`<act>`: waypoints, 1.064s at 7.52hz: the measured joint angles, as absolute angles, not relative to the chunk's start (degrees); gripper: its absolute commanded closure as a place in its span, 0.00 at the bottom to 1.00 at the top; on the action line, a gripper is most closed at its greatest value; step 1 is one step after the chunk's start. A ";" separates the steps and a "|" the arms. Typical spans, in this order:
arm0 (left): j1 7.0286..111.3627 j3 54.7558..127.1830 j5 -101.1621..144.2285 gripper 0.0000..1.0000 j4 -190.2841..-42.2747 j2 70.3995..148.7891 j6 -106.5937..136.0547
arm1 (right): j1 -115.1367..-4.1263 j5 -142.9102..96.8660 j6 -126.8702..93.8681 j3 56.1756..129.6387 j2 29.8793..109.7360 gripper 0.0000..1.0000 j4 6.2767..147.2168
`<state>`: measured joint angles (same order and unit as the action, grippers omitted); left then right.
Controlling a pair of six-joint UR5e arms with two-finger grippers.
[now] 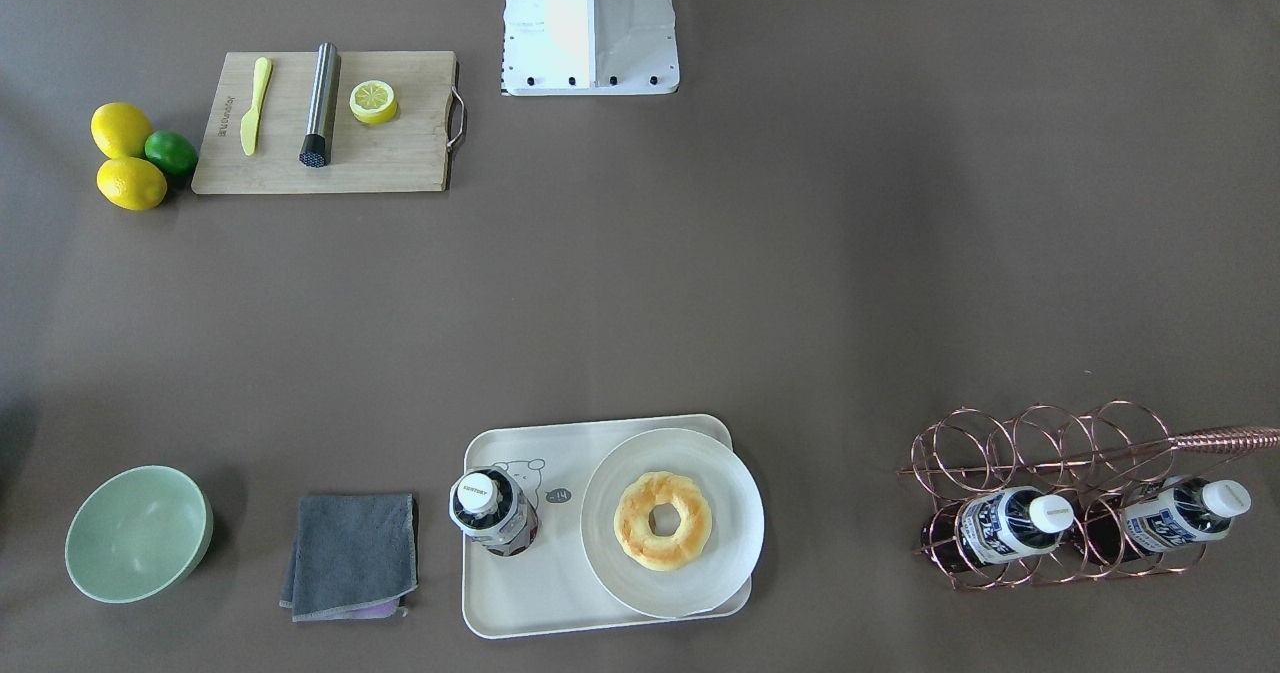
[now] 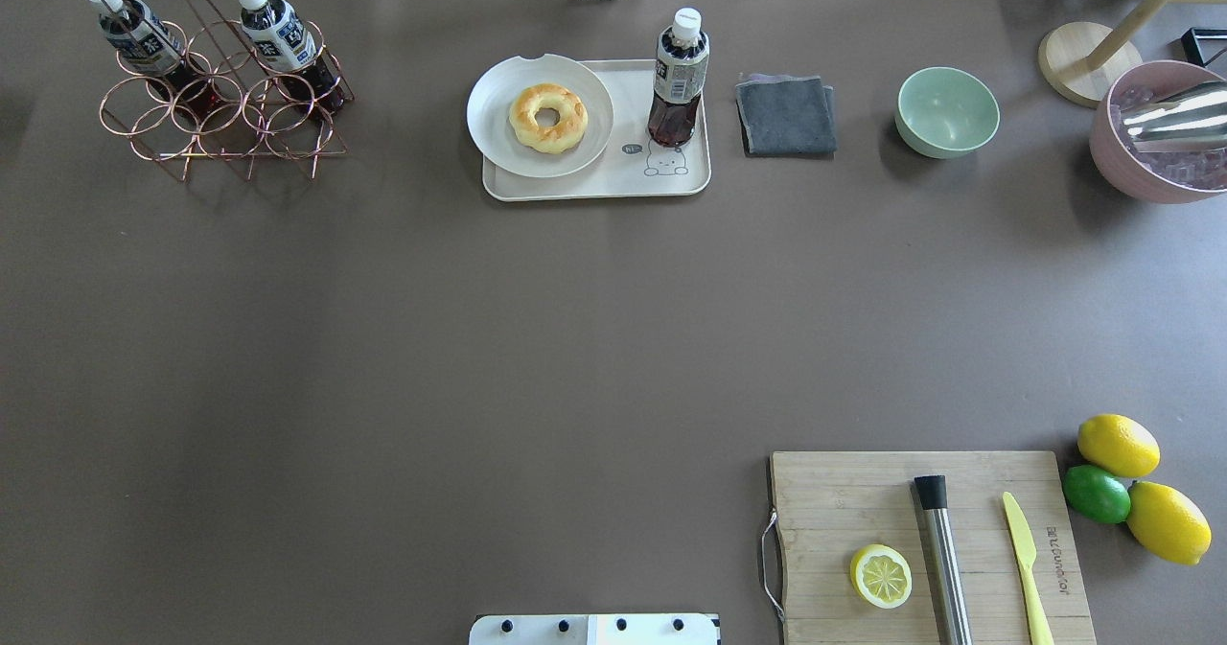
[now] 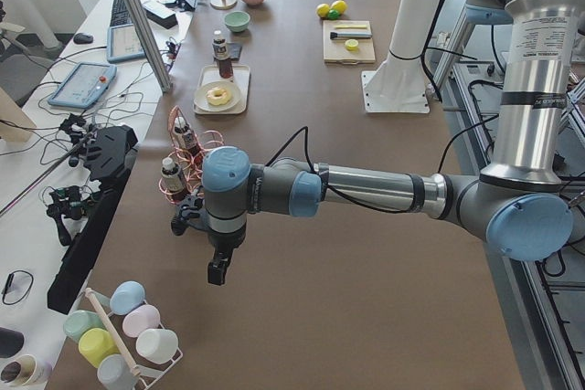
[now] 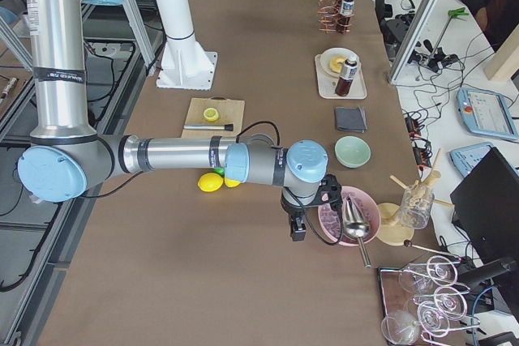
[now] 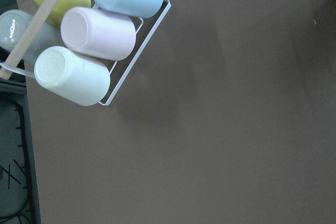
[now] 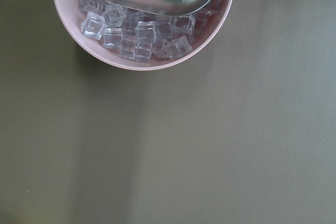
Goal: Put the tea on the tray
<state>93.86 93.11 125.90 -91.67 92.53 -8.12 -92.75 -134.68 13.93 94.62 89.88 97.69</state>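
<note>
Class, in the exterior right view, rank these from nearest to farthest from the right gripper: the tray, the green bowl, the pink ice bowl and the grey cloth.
Measured from the right gripper:
1. the pink ice bowl, right beside it, toward the table edge.
2. the green bowl, next along the table.
3. the grey cloth, just beyond that bowl.
4. the tray, farthest, past the cloth.

I see brown matte table (image 2: 479,338), soft daylight glare across it | white bench (image 3: 41,171) along its far side, cables (image 3: 128,107) and tablet (image 3: 82,84) on it | aluminium post (image 3: 137,15) at bench edge | dark grey floor (image 4: 24,297) on near side
</note>
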 measured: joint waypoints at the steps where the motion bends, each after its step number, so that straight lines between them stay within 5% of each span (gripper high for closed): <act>1: 93.92 93.19 126.87 0.02 -91.79 91.01 -8.05 | -92.78 -134.71 13.77 94.67 89.90 0.00 97.70; 8: 93.76 93.62 134.49 0.02 -91.36 90.31 -1.99 | -93.45 -134.64 13.37 94.59 90.18 0.00 98.07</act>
